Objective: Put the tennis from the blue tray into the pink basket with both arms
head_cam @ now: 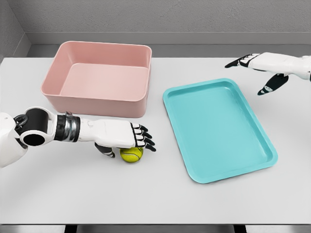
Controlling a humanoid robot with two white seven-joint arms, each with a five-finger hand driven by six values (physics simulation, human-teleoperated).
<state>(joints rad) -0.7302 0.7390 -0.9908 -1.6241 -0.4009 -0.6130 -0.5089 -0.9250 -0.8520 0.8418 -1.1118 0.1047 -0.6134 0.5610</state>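
A yellow-green tennis ball (131, 155) lies on the white table in front of the pink basket (98, 97), left of the blue tray (218, 131). My left hand (127, 143) hovers right over the ball, palm down, with the fingers stretched past it to the right and the thumb curled down at its left side; whether it grips the ball I cannot tell. My right hand (260, 73) hangs above the tray's far right corner, fingers spread, holding nothing. The tray holds nothing.
The pink basket stands at the back left with nothing inside. The table's front edge (155, 224) runs along the bottom. A grey wall rises behind the table.
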